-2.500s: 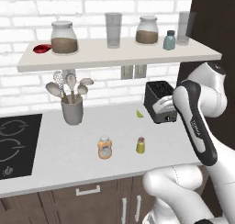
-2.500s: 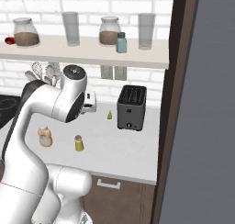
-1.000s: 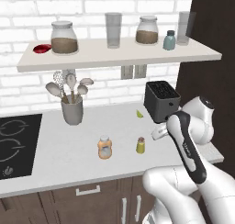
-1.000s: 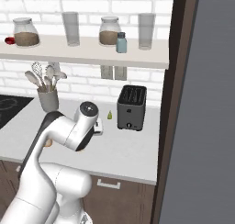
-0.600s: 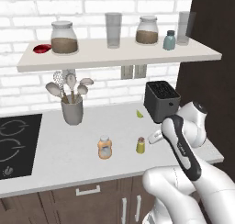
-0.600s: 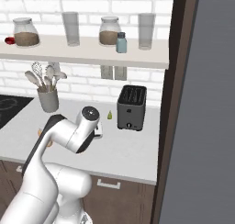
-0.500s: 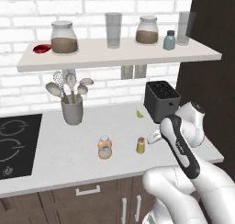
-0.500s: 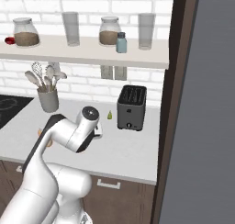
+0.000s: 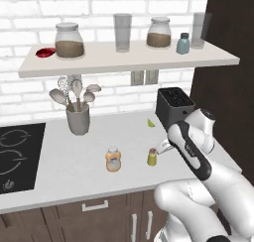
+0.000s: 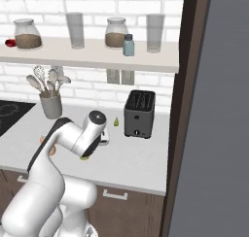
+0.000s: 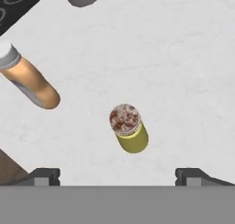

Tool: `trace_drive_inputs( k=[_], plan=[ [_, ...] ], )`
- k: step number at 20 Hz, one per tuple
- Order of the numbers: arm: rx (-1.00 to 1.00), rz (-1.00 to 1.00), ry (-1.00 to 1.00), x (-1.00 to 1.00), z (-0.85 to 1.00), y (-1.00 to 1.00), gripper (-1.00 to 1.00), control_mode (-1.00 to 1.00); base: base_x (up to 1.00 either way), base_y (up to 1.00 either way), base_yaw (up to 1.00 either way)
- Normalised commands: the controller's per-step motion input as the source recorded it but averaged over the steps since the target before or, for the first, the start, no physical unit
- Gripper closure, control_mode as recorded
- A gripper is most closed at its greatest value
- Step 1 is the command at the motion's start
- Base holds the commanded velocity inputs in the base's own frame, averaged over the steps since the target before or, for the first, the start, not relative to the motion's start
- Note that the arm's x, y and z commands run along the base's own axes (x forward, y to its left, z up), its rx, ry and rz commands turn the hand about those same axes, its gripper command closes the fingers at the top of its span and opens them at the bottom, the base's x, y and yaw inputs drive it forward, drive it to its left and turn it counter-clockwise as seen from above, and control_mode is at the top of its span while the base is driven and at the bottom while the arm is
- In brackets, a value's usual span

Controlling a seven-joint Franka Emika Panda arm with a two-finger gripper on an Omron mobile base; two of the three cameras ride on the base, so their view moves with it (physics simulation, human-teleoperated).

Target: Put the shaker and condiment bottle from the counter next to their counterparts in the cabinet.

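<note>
The olive-yellow shaker [image 9: 152, 157] [image 11: 129, 128] with its speckled brown cap stands upright on the pale counter [image 9: 59, 166]. A hand's width to its left is the orange condiment bottle [image 9: 113, 159] [image 11: 27, 81] with a pale grey cap. My gripper [image 11: 119, 177] hangs open just above the shaker, looking down on it, with one fingertip on either side of it and nothing held. On the cabinet shelf [image 9: 129, 60] the blue-grey shaker [image 9: 183, 43] [image 10: 128, 45] stands at the right and the red bottle [image 9: 45, 52] lies at the left.
A black toaster [image 9: 173, 103] [image 10: 139, 113] stands behind the arm. A grey utensil holder [image 9: 78, 119] is at the back left, the black cooktop [image 9: 15, 154] at the far left, and a small lime wedge [image 9: 151, 122] by the toaster. Glass jars and tumblers share the shelf.
The arm has swung down from beside the toaster and come in low over the shaker. The jaws have stayed open. Shaker and bottle have not moved.
</note>
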Motion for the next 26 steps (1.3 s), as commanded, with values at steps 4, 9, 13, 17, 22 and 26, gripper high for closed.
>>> trace_drive_inputs(
  k=[4,9,13,17,22,26],
  plan=[
    [0.0,0.03,0.0,0.0,-0.1,0.06,-1.0,-1.0,0.0,0.0,0.0],
    [0.0,0.04,0.0,0.0,-0.07,0.09,-1.0,-1.0,0.0,0.0,0.0],
    [0.0,0.03,0.0,0.0,-0.07,0.04,-1.0,-1.0,0.0,0.0,0.0],
    [0.0,0.03,-0.04,0.0,-0.09,0.0,-1.0,-1.0,0.0,0.0,0.0],
    [0.0,0.04,-0.04,0.0,-0.13,0.03,-1.0,-1.0,0.0,0.0,0.0],
    [0.0,0.04,-0.02,0.0,-0.15,0.08,-1.0,-1.0,0.0,0.0,0.0]
  ],
)
